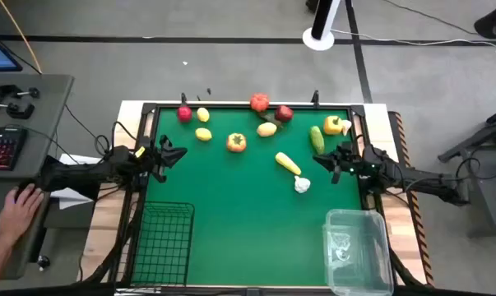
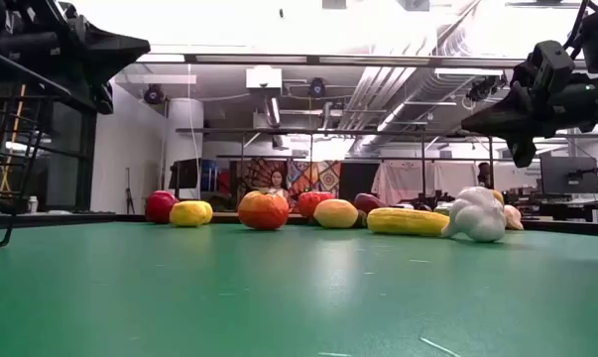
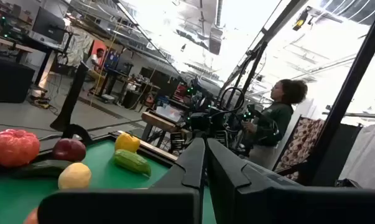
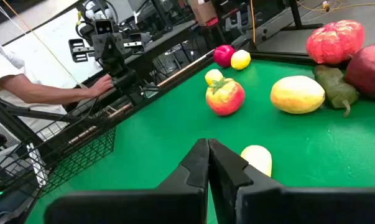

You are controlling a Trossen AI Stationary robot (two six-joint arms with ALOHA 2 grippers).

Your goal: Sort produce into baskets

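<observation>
High view, green worktop: produce lies along the far half — red apple, two lemons, orange-red tomato, pale potato, red-orange tomato, dark red fruit, cucumber, yellow pepper, yellow corn cob, white garlic. Black wire mesh basket at near left corner; clear plastic basket at near right corner. Left hand at left edge, fingers clenched together, holding nothing. Right hand near cucumber, fingers likewise clenched, holding nothing. Person's hand rests on side desk at left
</observation>
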